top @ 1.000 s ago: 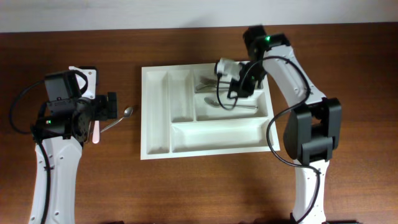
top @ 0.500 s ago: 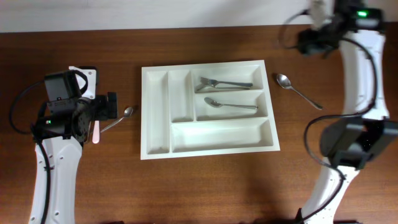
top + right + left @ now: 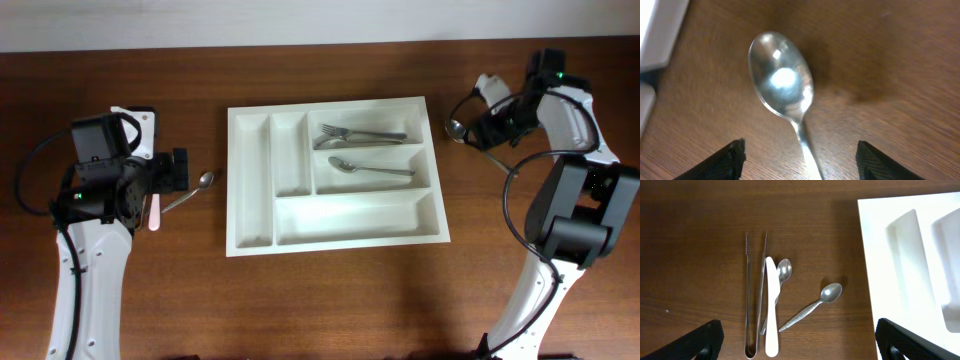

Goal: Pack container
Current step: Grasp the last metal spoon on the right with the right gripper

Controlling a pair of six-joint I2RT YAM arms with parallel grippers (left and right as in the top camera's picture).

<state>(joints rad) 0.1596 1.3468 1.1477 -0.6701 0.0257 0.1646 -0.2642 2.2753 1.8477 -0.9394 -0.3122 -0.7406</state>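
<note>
Just right of the container (image 3: 330,103), which sits centred on the table (image 3: 330,300), the spoon (image 3: 781,82) lies flat. Closing on its thin neck could skid or flip it, I judge. The right gripper (image 3: 802,157) hangs over it, fingers (image 3: 727,160) apart, holding nothing. Left of the container, the left gripper (image 3: 802,342) gapes wide, empty.
</note>
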